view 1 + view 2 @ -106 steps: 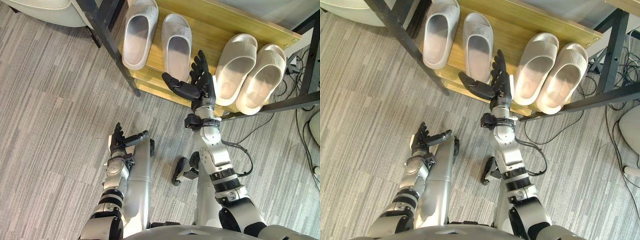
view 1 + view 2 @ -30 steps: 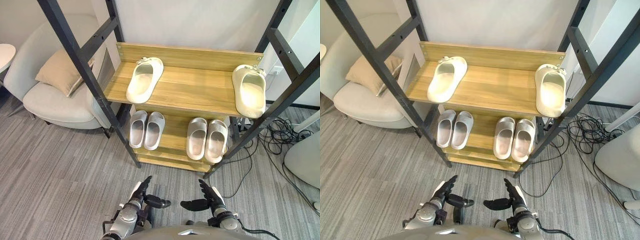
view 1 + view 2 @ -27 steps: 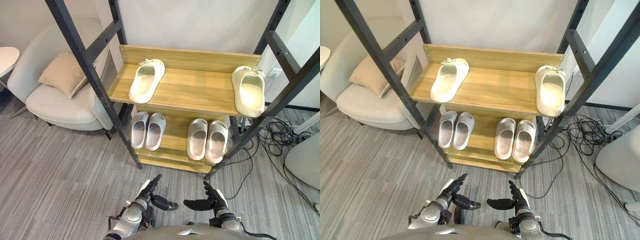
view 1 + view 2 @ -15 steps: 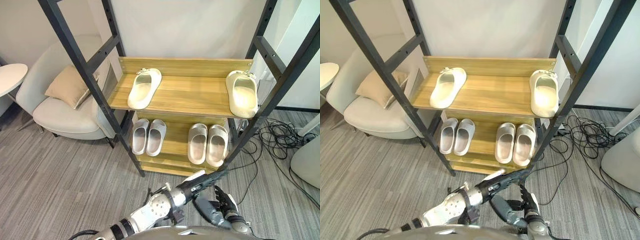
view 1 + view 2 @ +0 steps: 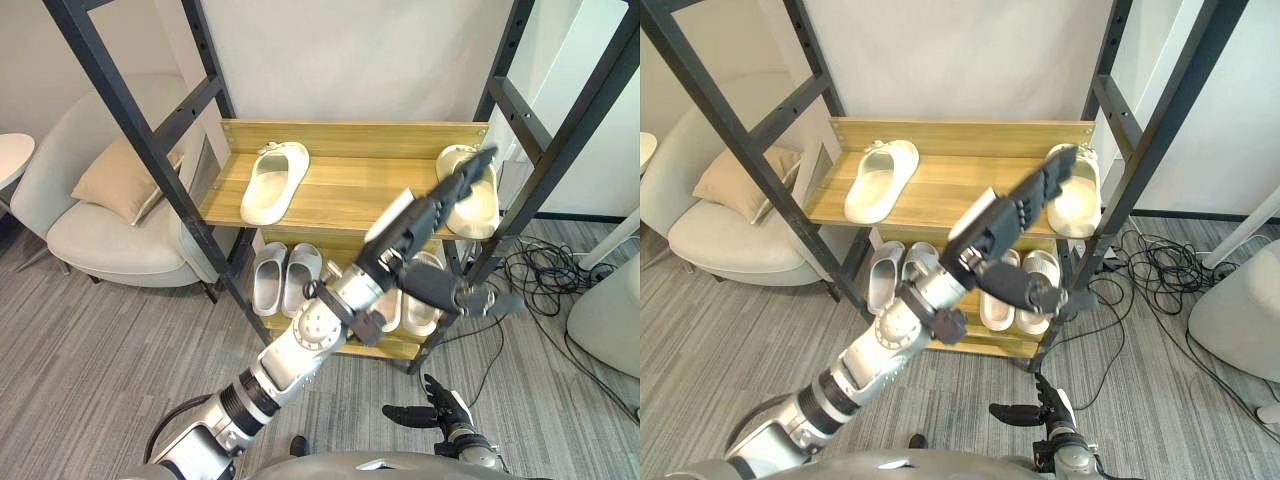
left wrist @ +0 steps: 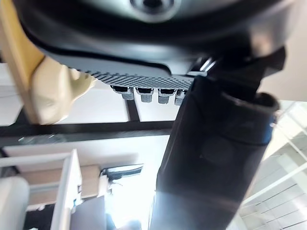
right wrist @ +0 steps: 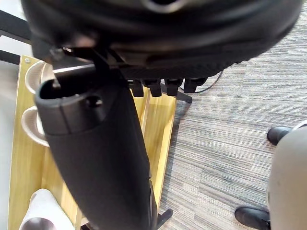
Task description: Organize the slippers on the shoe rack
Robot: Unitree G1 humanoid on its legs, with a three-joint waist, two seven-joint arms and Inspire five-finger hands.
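The left hand (image 5: 412, 218) is stretched up to the shoe rack (image 5: 340, 198), fingers straight and thumb spread wide, holding nothing. Its fingertips lie over the cream slipper (image 5: 482, 216) at the upper shelf's right end, though contact cannot be told. The second cream slipper (image 5: 268, 180) lies well left of that hand, a grey pair (image 5: 283, 278) and a beige pair (image 5: 420, 316) sit on the shelf beneath it, and the right hand (image 5: 440, 412) hangs low over the floor (image 5: 100, 330), fingers straight and apart.

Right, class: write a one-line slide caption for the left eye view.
Left hand, fingers straight, reaches toward the cream slipper at the upper shelf's right end.
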